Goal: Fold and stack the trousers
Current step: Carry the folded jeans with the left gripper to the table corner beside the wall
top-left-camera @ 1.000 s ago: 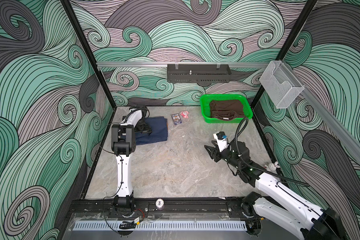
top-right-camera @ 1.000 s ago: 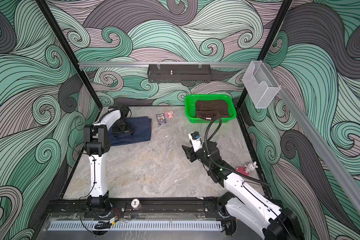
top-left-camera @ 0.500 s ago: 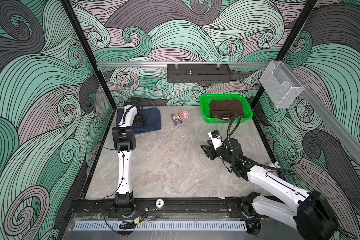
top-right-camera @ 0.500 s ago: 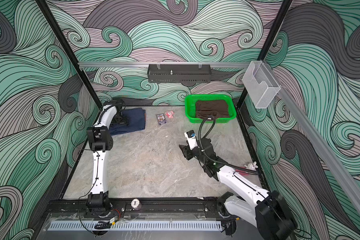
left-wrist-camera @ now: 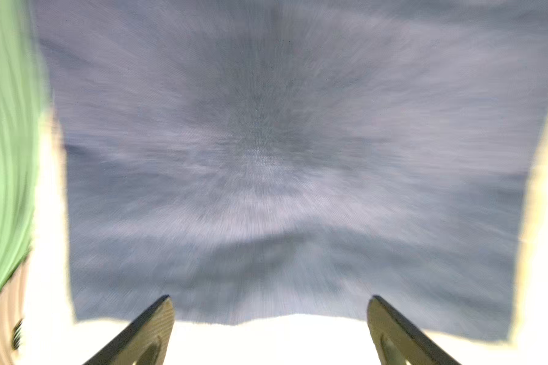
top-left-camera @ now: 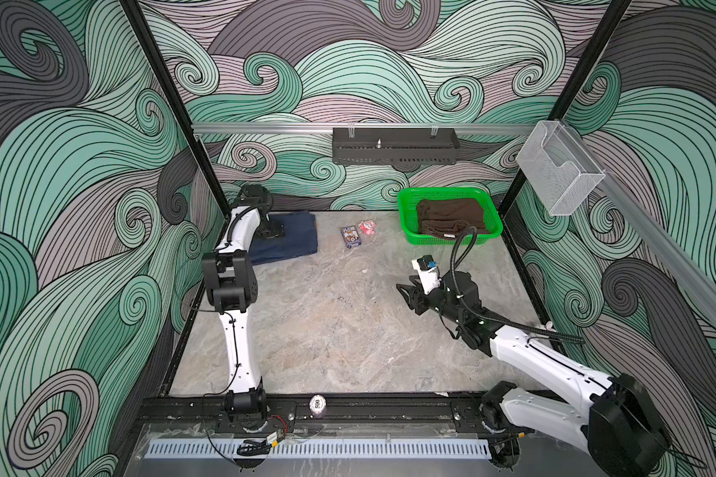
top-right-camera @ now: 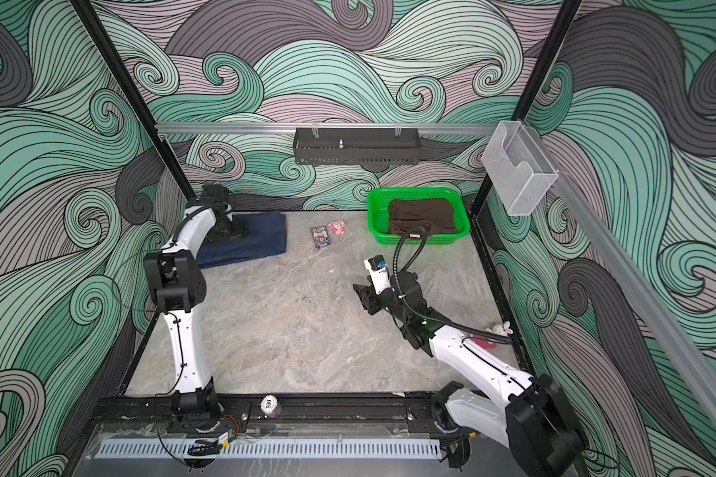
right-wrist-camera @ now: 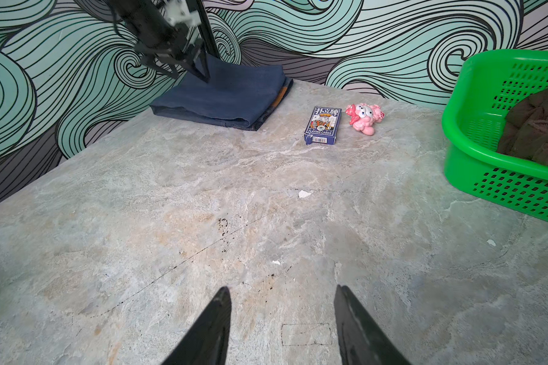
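Left gripper (left-wrist-camera: pixel 269 303): jaws spread wide with nothing between them. It is poised right over the trousers (left-wrist-camera: pixel 282 158), with the tips clear of the cloth.
Right gripper (right-wrist-camera: pixel 282 290): jaws about half apart and empty, well above the bare table (right-wrist-camera: pixel 203 205), well apart from the trousers.
Trousers, place: folded into a flat navy packet in the far left corner of the table, close against the wall.
Likely reason: the corner looks like the stacking spot. The left arm seems to be letting go there, while the right arm waits out of its way.
Neighbours: a pack of cards (top-left-camera: pixel 350 236) and a pink toy (top-left-camera: pixel 366 227) lie between the trousers and the green basket (top-left-camera: pixel 443 191). The basket holds a brown cloth (top-left-camera: pixel 449 217).
Change: a second ago the packet lay nearer the middle of the table with the left gripper on it. It now sits deeper in the corner, and the left jaws are slightly wider. The right arm has shifted its pose a little, and its gripper is over much the same patch.
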`<state>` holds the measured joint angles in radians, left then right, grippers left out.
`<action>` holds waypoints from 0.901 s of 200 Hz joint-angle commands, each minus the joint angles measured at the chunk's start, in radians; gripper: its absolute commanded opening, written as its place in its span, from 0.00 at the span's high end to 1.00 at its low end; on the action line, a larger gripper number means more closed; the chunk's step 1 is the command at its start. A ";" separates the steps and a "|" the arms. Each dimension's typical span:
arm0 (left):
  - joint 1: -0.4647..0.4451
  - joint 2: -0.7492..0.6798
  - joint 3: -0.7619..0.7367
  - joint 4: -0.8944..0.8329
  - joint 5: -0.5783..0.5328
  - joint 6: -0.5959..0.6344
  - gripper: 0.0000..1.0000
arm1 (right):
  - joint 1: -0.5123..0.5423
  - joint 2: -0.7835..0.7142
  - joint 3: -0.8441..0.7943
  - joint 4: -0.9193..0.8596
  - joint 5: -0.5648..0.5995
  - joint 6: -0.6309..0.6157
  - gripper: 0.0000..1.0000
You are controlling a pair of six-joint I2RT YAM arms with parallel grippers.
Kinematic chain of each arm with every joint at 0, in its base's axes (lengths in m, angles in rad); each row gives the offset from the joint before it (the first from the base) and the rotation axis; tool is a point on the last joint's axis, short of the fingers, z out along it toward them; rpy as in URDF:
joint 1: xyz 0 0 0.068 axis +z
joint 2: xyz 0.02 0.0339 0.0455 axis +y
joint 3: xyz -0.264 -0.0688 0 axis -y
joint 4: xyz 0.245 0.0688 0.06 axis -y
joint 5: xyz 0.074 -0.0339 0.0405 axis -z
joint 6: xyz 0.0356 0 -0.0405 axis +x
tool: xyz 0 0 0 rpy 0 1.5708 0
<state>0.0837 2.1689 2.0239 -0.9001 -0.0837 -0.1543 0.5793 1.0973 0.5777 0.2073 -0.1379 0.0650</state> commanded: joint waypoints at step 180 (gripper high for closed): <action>0.103 0.152 -0.144 0.021 0.015 -0.225 0.05 | 0.050 -0.004 0.020 -0.025 0.038 0.016 0.47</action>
<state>0.1749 2.2421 1.7752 -0.8478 -0.0284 -0.3866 0.6243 1.0740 0.5774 0.1612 -0.1112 0.0860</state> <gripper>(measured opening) 0.949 0.530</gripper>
